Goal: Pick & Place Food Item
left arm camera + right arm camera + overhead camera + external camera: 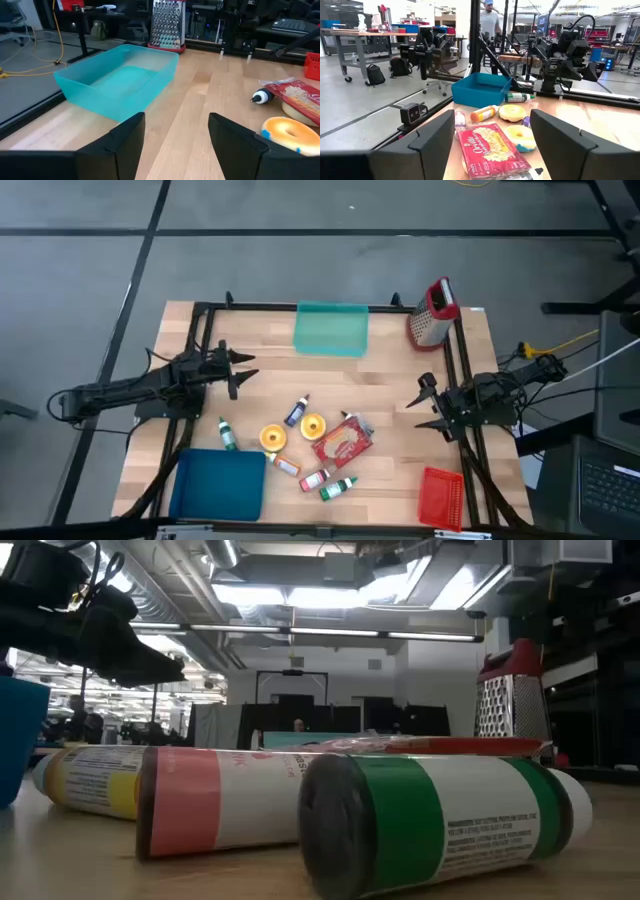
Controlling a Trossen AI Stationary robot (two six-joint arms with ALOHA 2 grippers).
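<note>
Two yellow doughnuts (273, 437) (312, 425) and a red popcorn bag (342, 442) lie flat on the wooden table near its middle, with several small bottles (338, 487) lying around them. My left gripper (240, 372) hovers open over the table's left part, its fingers pointing toward the right; the left wrist view shows nothing between its fingers (175, 145). My right gripper (422, 405) stands open at the right, pointing left at the popcorn bag (490, 150) and the doughnuts (520, 136), which lie apart from its fingers.
A teal bin (331, 328) sits at the far middle and a metal grater (432, 312) at the far right. A dark blue bin (218, 483) is at the near left, a red basket (440, 496) at the near right. Black frame rails (460, 370) run along both sides.
</note>
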